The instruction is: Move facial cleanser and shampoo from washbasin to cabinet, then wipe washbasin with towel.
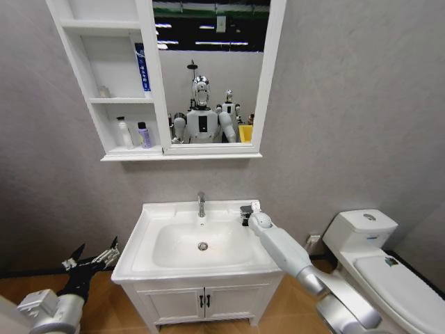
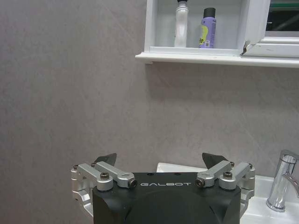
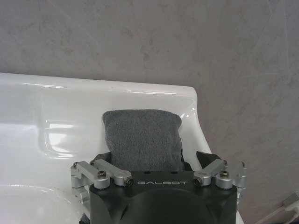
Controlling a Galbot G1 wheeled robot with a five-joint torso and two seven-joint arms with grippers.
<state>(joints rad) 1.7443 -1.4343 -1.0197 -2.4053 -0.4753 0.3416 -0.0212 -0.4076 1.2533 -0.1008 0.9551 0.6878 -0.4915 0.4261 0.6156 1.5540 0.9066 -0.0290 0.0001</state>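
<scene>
Towel (image 3: 141,140) at the washbasin (image 1: 149,212) back corner, right gripper (image 3: 156,161) spread wide around it.
Closing too shallow could pinch only one fold; left gripper (image 2: 159,161) idles open, empty.

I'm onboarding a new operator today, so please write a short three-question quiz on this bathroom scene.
1. True or false: the small dark grey folded towel lies on the white ceramic washbasin's back right corner.
2. Which gripper is at the towel?
A. left gripper
B. right gripper
3. Fill in: the white bottle and purple bottle stand in the white wall cabinet's ____ compartment.

Key: 1 true; 2 B; 3 lowest.
</scene>
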